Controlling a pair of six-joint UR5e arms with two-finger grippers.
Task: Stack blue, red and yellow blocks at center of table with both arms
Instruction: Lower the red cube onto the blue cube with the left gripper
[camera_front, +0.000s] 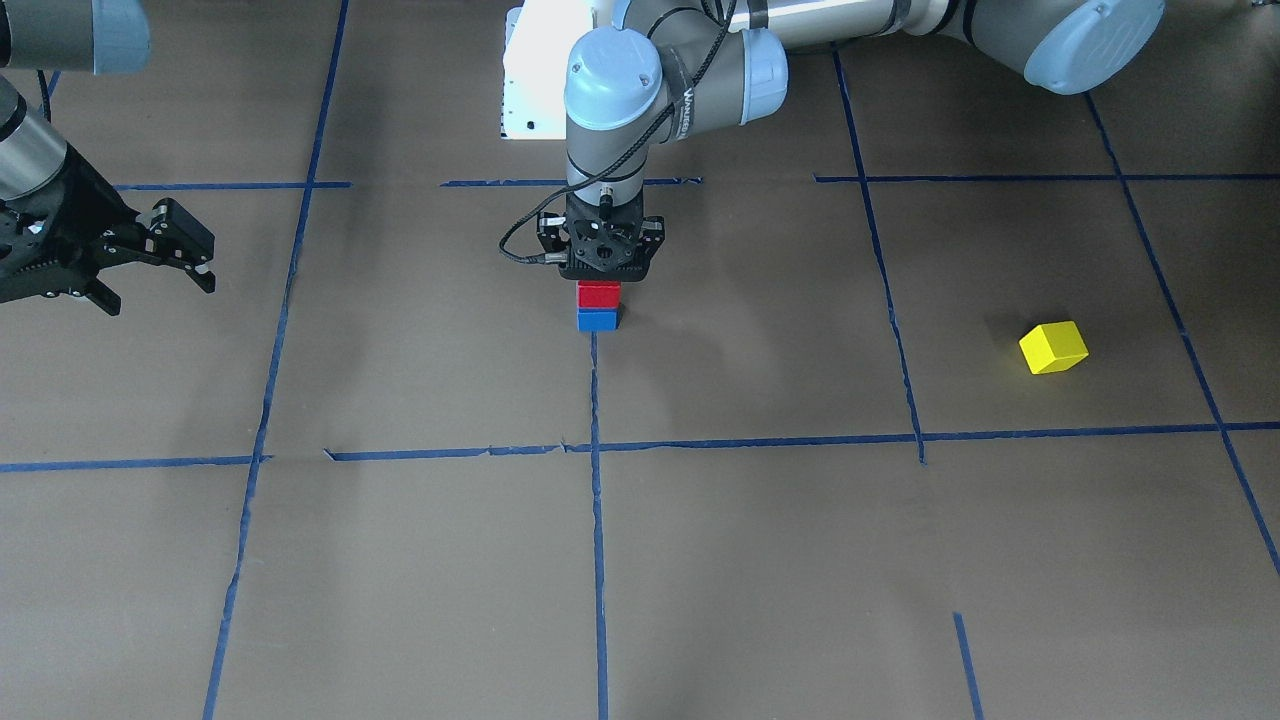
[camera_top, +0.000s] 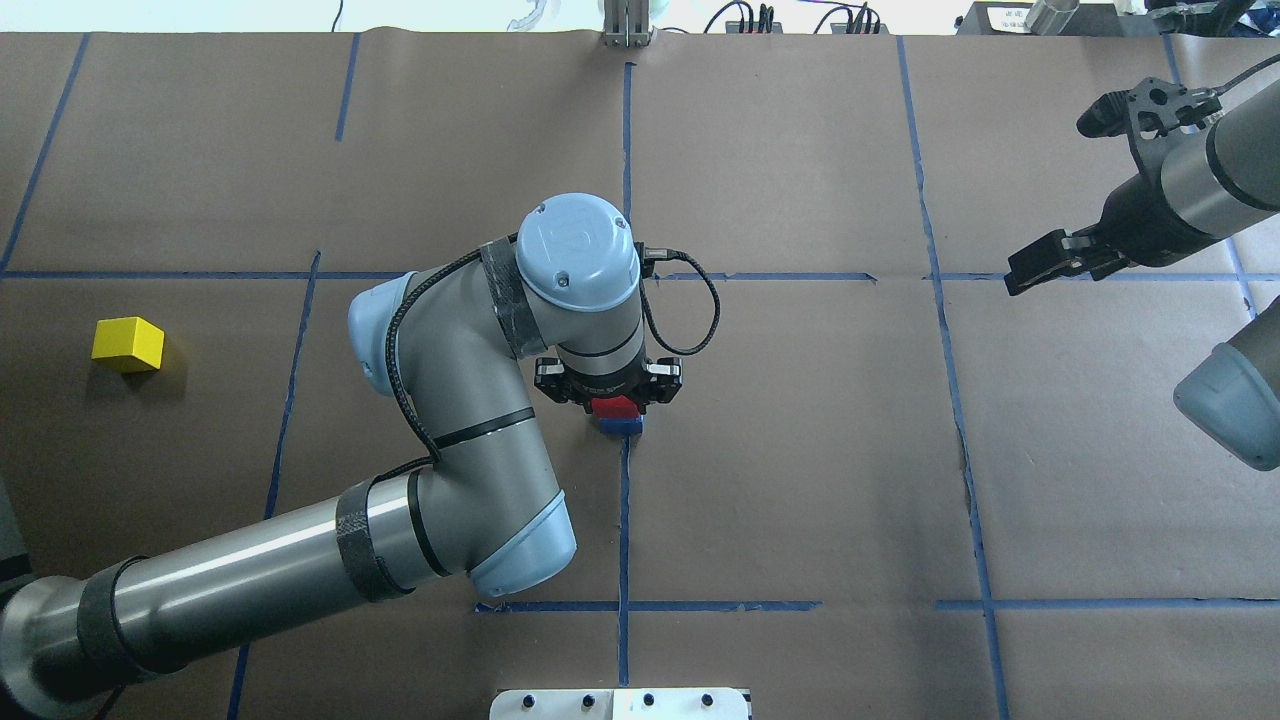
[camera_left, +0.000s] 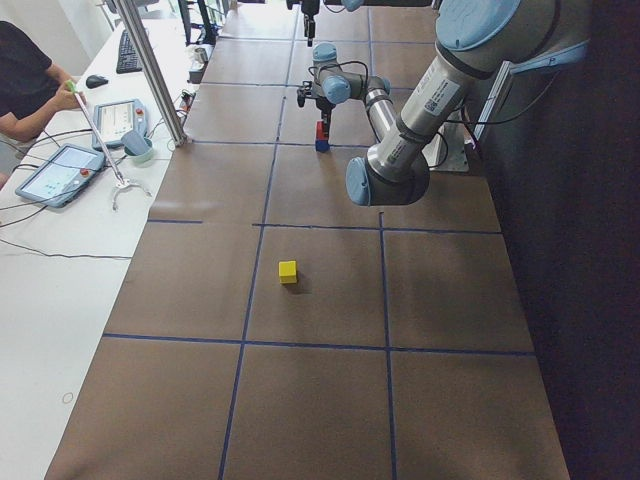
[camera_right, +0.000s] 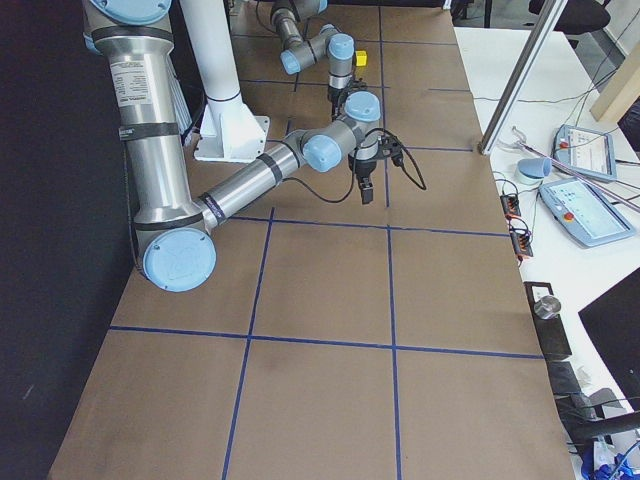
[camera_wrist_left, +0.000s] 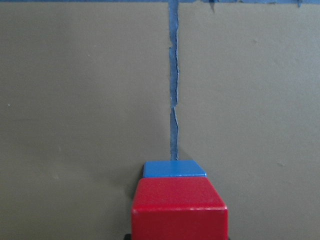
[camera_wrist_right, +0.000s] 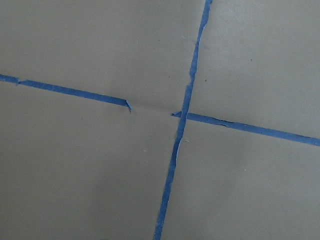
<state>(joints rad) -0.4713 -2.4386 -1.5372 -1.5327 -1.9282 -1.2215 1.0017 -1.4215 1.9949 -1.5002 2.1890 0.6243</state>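
— Black-fingered, the left claw (camera_front: 600, 270) holds the red block (camera_front: 599, 294). Its jaws are closed on the block's sides.
— Red sits square on the blue block (camera_front: 598, 320), on a tape line (camera_front: 597, 400) at the table's (camera_front: 420, 560) middle.
— The right claw (camera_front: 158, 290)?
— Spread wide, gripping nothing, well off to its own side. The yellow block (camera_front: 1053, 347) lies alone on the robot's left, well apart from the stack.

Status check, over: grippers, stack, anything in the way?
Left gripper on red block atop blue block, jaws hidden. Right gripper open, off aside. Yellow block loose, unstacked; nothing between it and stack.
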